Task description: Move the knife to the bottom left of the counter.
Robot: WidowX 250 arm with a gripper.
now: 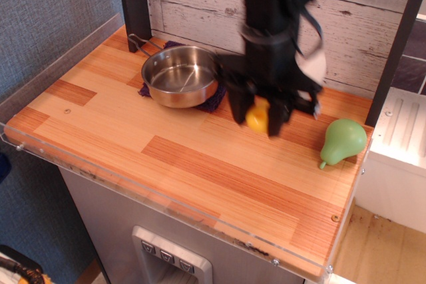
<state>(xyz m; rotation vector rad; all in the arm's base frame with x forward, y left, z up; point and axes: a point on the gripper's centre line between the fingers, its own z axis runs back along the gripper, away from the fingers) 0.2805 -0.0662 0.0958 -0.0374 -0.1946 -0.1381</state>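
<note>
My black gripper (258,119) is blurred with motion above the back middle of the wooden counter (166,164). Its fingers are shut on the knife's yellow handle (257,117), which hangs clear of the wood. A blurred white patch (311,64) to the right of the arm looks like the knife's blade, pointing up and back. The bottom left of the counter lies far from the gripper, to the left and toward the front.
A steel pan (181,75) sits on a dark purple cloth (226,71) at the back, just left of the gripper. A green pear (342,141) lies at the right edge. Clear acrylic strips (60,54) edge the counter. A wood-plank wall stands behind.
</note>
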